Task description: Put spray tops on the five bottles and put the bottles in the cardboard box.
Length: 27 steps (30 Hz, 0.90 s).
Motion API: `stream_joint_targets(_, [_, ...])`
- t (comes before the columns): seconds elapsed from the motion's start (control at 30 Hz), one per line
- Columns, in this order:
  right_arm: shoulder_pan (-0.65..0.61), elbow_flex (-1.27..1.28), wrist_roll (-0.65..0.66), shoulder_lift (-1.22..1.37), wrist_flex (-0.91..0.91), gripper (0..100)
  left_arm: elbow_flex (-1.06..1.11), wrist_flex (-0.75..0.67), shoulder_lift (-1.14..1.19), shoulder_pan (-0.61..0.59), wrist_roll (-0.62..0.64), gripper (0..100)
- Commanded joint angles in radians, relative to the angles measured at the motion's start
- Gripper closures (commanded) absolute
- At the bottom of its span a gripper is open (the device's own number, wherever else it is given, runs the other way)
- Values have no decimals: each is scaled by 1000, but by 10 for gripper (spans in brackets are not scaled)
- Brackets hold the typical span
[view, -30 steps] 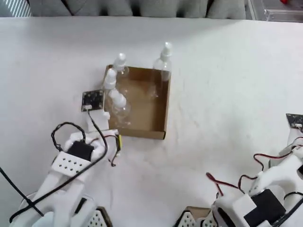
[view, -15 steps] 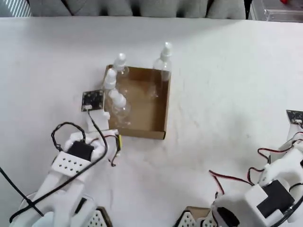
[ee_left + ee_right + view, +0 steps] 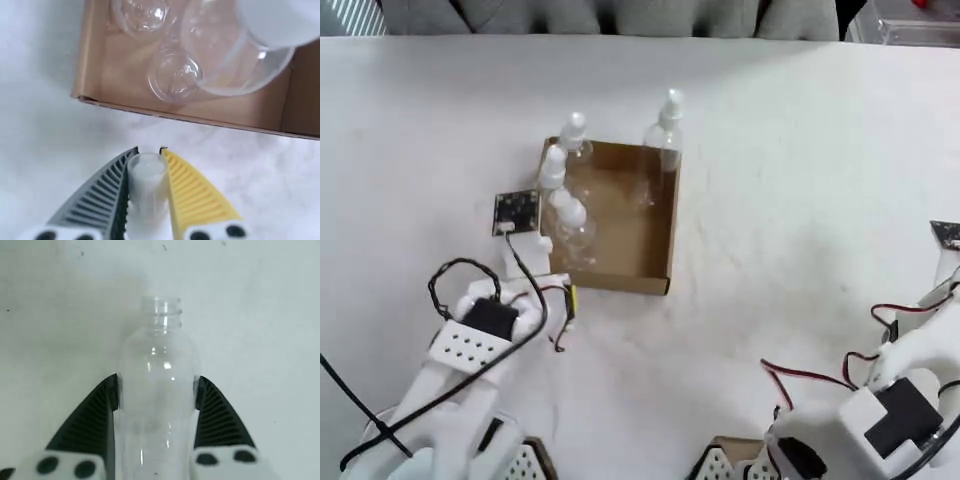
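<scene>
The left wrist view gives me the detail on the left gripper [image 3: 149,150]: its grey and yellow fingers are closed on a white spray top [image 3: 146,175], held just short of the near wall of the cardboard box [image 3: 672,230]. The right wrist view shows the right gripper [image 3: 156,382] clamped around the body of a clear bottle [image 3: 159,350]. The neck is threaded, open and uncapped, and points away from the gripper over the white table [image 3: 800,150]. In the high view, four capped bottles [image 3: 568,215] with white tops are grouped at the box: two along its left wall and one at each far corner. I cannot tell whether the far pair stands inside it. The left arm [image 3: 460,370] lies near-left of the box, with its wrist module [image 3: 516,212] covering the gripper from above. The right arm [image 3: 890,400] sits at the near right, well apart from the box.
</scene>
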Motion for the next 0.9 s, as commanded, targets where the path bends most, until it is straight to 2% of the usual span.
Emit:
stream_joint_targets(0.0, [38, -37, -3, -114, 50, 978, -3, 8, -35, -8, -9, 978])
stream_joint_targets(0.27, [90, 117, -5, -374, 19, 978, -38, 18, -39, -71, -9, 978])
stream_joint_targets(0.53, [54, 193, -12, -578, 77, 978, -199, 222, -41, -82, -12, 978])
stream_joint_targets(0.7, [-8, 270, -15, -743, 116, 975, -290, 298, -41, -114, -110, 979])
stream_joint_targets(0.87, [-101, 292, -146, -886, 154, 974, -377, 307, -41, -182, -161, 979])
